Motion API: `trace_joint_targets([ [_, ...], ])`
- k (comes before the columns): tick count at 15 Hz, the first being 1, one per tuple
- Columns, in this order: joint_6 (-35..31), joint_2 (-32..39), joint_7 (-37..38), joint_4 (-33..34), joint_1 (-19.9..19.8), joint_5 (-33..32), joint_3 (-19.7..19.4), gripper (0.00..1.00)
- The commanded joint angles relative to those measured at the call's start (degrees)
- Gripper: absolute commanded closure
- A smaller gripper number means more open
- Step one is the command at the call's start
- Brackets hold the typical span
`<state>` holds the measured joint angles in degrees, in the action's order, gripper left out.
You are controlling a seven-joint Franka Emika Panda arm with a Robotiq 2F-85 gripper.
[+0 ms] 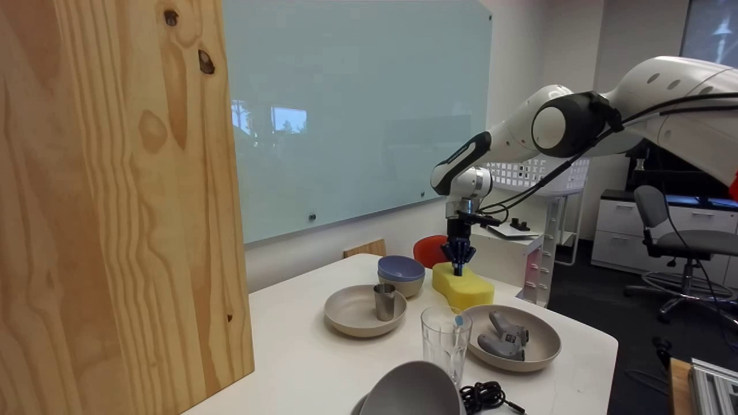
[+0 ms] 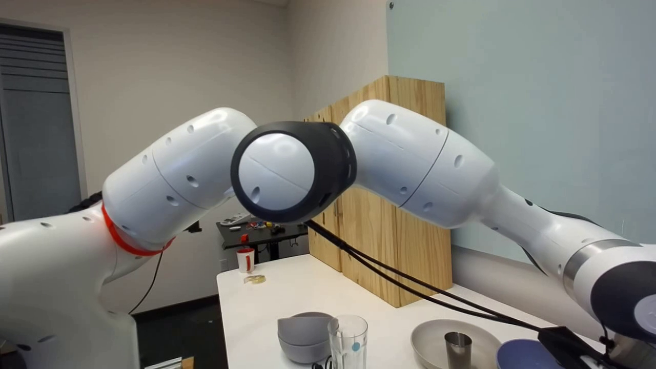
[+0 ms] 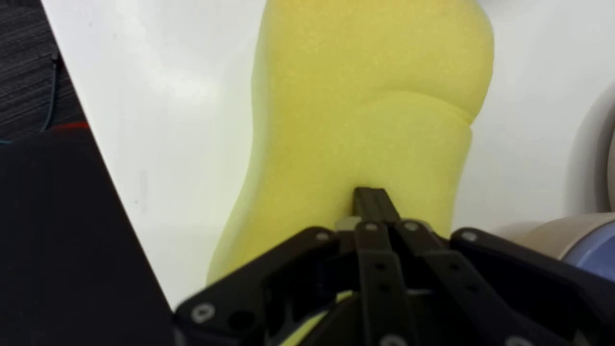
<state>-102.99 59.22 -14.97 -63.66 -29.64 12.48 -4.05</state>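
Touching yellow sponge (image 3: 360,120) from above; gripper (image 3: 369,191) fully closed; blue bowl (image 1: 402,267) nearby

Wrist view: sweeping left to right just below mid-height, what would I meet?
Dark shape too unclear to identify, white table, yellow sponge, beige bowl, blue bowl at the right edge. The shut gripper overlaps the sponge, so I leave it out of the order.
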Motion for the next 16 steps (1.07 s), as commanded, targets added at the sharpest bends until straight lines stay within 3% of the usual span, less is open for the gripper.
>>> trace_joint_targets([
  [1,-2.0,3.4,1.4,0.5,-0.3,1.3,0.3,1.0],
  [16,0.9,6.2,4.3,8.2,-0.7,-0.6,-1.9,1.0],
])
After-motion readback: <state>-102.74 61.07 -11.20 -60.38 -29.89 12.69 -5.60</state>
